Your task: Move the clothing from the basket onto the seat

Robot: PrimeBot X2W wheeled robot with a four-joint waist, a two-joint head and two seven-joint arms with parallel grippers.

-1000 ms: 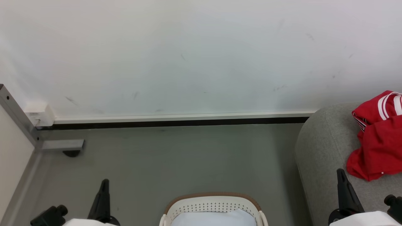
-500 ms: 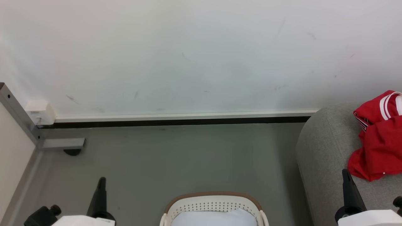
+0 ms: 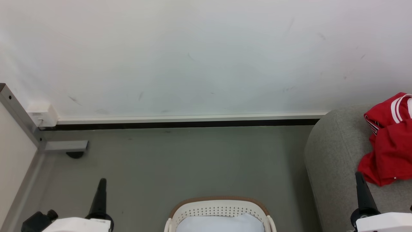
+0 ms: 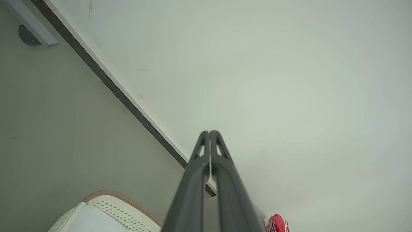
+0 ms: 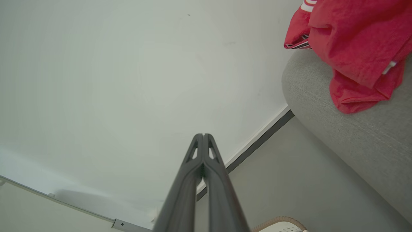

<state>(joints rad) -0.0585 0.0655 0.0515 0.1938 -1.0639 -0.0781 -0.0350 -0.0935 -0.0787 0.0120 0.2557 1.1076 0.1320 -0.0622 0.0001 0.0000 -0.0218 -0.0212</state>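
Note:
Red clothing (image 3: 389, 141) with white stripe trim lies crumpled on the grey seat (image 3: 331, 151) at the right; the right wrist view shows the clothing (image 5: 354, 42) draped over the seat (image 5: 347, 138) edge. The cream basket (image 3: 219, 211) with its tan rim stands at bottom centre, and its inside looks pale and bare. My left gripper (image 3: 102, 182) is shut and holds nothing, left of the basket. My right gripper (image 3: 359, 176) is shut and bare too, just below the clothing, over the seat. In the left wrist view the fingertips (image 4: 209, 132) meet against the white wall.
A white wall with a dark baseboard (image 3: 180, 124) runs across the back. A metal frame leg with a caster (image 3: 64, 147) stands at the left by a white box (image 3: 42, 114). Grey floor (image 3: 180, 161) lies between wall and basket.
Both grippers are about where they were, the right one still near the clothing. The picture has shifted slightly. The clothing lies as before.

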